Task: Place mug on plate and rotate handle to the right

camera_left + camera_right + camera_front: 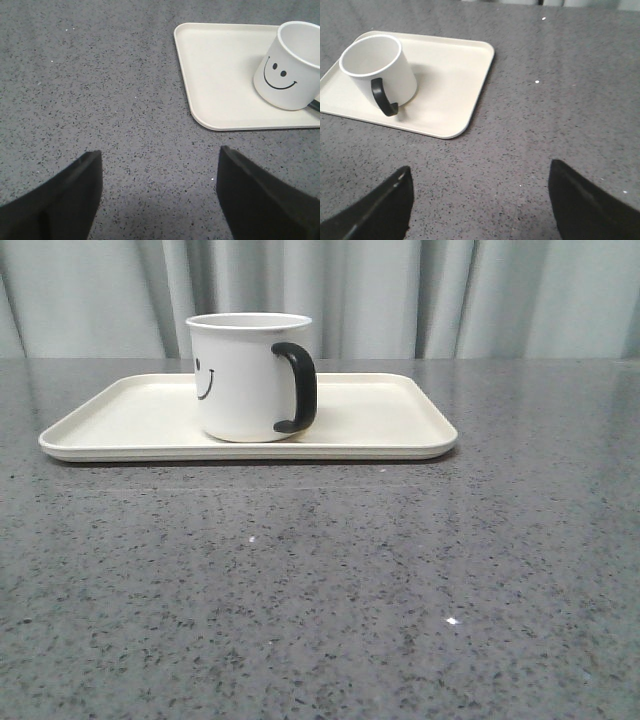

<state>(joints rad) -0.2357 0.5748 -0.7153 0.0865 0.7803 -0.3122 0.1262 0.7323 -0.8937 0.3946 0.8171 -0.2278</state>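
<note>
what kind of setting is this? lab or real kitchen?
Probably a staged lab tabletop: a grey speckled stone-look counter, a plain pale curtain backdrop, and only a cream rectangular tray holding a white smiley mug.

glossy white enamel-like mug (243, 380), matt cream plastic-looking plate (380, 418), polished speckled grey stone table (320, 580)

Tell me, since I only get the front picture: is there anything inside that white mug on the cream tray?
Observer: No; the right wrist view looks into the white cylindrical mug, and it is empty.
Operator: What is the black drawing on its side?
Observer: A smiley face, two eyes and a curved mouth, whole in the left wrist view.
Operator: Where are the pincers?
Observer: The left pincer and right pincer are both open over the grey speckled table, short of the cream rectangular plate.
</note>
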